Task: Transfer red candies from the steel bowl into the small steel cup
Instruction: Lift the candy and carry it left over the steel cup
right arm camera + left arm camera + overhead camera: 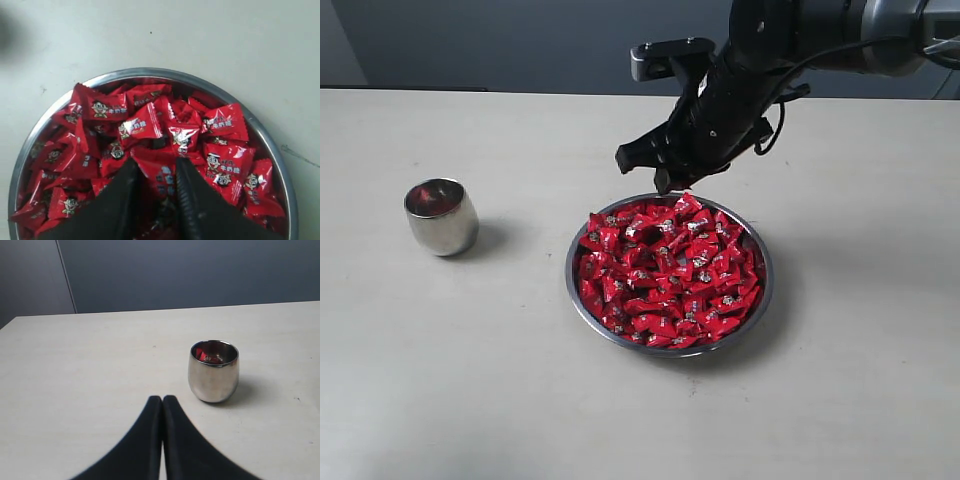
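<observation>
A wide, shallow steel bowl [570, 285] with a thin shiny rim sits level, filled almost edge to edge with a loose heap of red candies [670, 275]. The candies are small and glossy, with crimped wrapper ends, each printed with a tiny cartoon face and pale lettering, and they lie jumbled at every angle. A small steel cup [441, 217], polished, barrel-sided and without a handle, stands upright well apart from the bowl on its left in the exterior view, with some red showing inside its open mouth.
</observation>
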Controlling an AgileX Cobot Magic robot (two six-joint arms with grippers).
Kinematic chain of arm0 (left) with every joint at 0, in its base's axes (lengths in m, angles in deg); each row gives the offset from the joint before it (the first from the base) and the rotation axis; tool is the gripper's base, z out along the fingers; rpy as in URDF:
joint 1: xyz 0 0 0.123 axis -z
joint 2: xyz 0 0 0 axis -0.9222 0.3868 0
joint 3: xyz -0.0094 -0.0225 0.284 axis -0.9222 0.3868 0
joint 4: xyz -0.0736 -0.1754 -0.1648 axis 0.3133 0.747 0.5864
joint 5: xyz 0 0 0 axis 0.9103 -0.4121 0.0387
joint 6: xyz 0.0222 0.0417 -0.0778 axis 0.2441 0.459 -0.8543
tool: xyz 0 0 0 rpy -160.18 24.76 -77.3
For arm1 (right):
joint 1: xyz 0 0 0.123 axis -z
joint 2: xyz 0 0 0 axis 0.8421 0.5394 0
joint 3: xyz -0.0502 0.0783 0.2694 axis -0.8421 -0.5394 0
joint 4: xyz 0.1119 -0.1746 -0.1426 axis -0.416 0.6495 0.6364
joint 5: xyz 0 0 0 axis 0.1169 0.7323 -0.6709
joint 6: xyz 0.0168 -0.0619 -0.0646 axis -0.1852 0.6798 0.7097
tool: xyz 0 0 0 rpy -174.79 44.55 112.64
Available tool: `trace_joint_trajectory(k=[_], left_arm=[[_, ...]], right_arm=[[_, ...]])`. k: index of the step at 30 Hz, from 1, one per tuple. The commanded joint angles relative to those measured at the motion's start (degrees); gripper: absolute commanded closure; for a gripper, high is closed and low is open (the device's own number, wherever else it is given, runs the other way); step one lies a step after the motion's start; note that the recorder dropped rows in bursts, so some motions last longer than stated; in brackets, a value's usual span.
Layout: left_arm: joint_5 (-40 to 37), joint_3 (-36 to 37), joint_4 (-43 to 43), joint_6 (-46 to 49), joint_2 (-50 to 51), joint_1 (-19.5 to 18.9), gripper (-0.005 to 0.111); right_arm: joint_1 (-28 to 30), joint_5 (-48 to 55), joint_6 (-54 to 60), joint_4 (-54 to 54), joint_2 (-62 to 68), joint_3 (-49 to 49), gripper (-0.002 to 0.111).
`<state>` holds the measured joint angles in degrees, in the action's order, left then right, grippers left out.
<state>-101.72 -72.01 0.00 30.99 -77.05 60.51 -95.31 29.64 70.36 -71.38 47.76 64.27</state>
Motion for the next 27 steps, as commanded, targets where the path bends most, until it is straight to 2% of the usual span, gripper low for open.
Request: trace_joint_trajectory(k=[1,5,9,12,17,27], left_arm=[[0.1,0.2,0.1,-0.1,-0.3,0.0,0.106],[0.1,0.2,0.1,-0.1,-0.3,0.0,0.106],[0.1,0.2,0.1,-0.1,-0.3,0.0,0.106],[0.1,0.2,0.1,-0.1,-0.3,0.0,0.106],[0.1,0.2,0.1,-0.1,-0.3,0.0,0.106],[0.1,0.2,0.1,-0.1,-0.3,0.0,0.106]], right_arm=[[0.2,-3.5,4.3,-4.5,-0.4,0.4,0.109],[0.2,-7.3,10.3,-13.0,-0.2,0.4,0.109],[0.2,-5.6,12.7,-17.0,3.2,3.8,0.109],[0.2,-4.6,17.3,-24.7,5.8,7.4,0.109],[-0.2,-3.0,20.7,-31.1,10.7,15.0,0.109],[-6.7,2.0,21.9,-39.5,23.9,33.3,0.109]])
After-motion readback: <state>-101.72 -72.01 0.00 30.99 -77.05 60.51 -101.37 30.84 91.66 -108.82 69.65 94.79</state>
